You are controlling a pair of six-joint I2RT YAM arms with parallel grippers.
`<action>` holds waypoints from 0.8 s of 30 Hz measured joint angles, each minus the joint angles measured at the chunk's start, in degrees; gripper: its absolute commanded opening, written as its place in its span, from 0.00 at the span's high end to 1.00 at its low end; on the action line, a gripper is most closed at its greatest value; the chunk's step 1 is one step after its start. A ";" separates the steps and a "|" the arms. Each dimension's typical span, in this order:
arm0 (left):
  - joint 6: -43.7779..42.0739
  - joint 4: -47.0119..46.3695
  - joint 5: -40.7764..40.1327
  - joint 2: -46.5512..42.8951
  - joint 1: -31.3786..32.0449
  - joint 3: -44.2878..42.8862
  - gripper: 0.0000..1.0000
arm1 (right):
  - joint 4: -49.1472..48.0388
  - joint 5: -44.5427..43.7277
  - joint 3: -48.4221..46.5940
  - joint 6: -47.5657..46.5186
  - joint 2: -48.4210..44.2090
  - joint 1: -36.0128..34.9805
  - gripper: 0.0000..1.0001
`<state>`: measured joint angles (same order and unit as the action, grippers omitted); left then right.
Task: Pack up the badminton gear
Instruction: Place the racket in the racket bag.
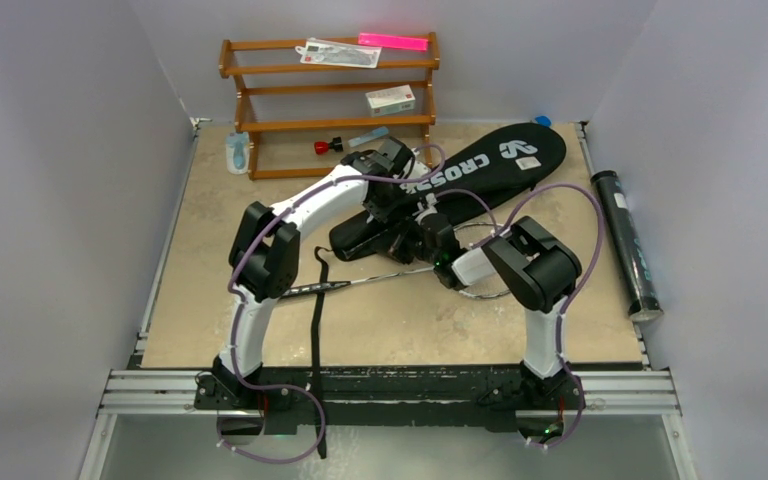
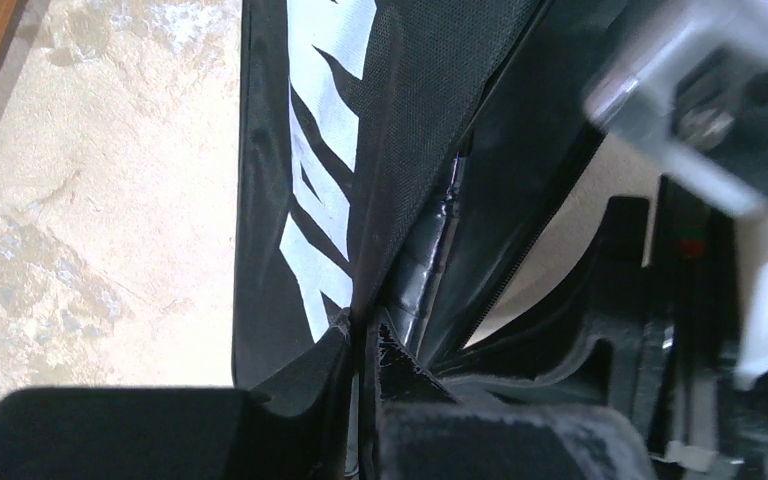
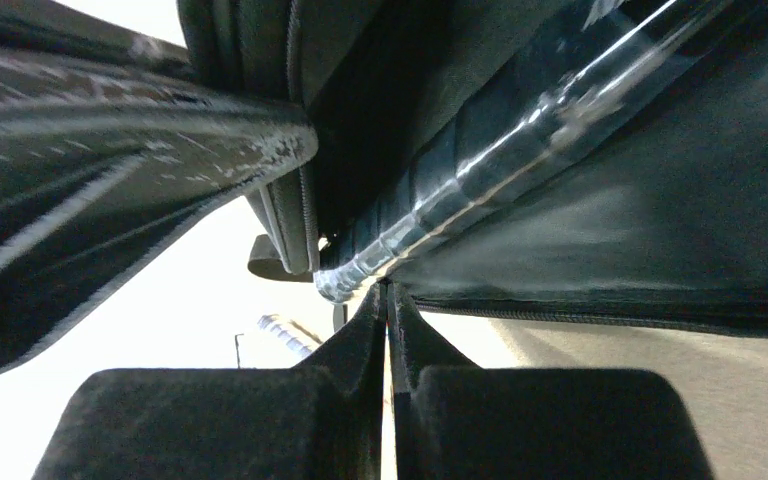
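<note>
The long black bag (image 1: 480, 165) lettered CROSSWAY lies slantwise at mid table. My left gripper (image 1: 385, 200) is shut on the bag's upper flap (image 2: 400, 150) and holds the opening apart. My right gripper (image 1: 422, 235) is shut on the bag's lower zipper edge (image 3: 600, 315). A black racket handle in clear film (image 3: 480, 170) lies inside the opening and also shows in the left wrist view (image 2: 430, 260). A second racket (image 1: 385, 279) lies on the table, its silver head under my right arm. The dark tube (image 1: 625, 245) lies at the right edge. No shuttlecocks show.
The bag's black strap (image 1: 316, 320) trails over the near table edge. The brown wooden rack (image 1: 330, 95) stands at the back with a white box (image 1: 390, 100) and a pink strip (image 1: 393, 41). Small items (image 1: 236, 152) lie beside the rack.
</note>
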<state>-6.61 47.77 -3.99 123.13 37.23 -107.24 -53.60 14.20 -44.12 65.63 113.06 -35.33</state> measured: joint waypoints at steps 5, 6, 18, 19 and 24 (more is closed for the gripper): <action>0.04 0.07 0.85 0.00 -0.24 -0.02 1.00 | -0.39 -1.22 -1.36 0.81 2.56 -2.64 1.00; 0.07 0.07 0.96 0.00 -0.26 -0.02 1.00 | -0.48 -1.27 -1.64 0.83 2.95 -2.97 1.00; 1.51 3.39 3.39 0.00 -0.48 -3.02 1.00 | 0.31 -1.22 -6.67 0.83 7.13 -1.60 1.00; 1.57 3.58 3.54 0.00 -0.48 -3.15 1.00 | 0.37 -1.20 -6.88 0.81 7.30 -1.03 1.00; 1.77 4.63 4.74 0.52 -0.61 -4.11 1.00 | 0.13 -1.11 -7.58 0.74 8.00 3.10 1.00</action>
<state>-4.84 52.40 0.75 123.66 36.62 -111.35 -53.47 13.08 -51.70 66.37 121.05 -32.23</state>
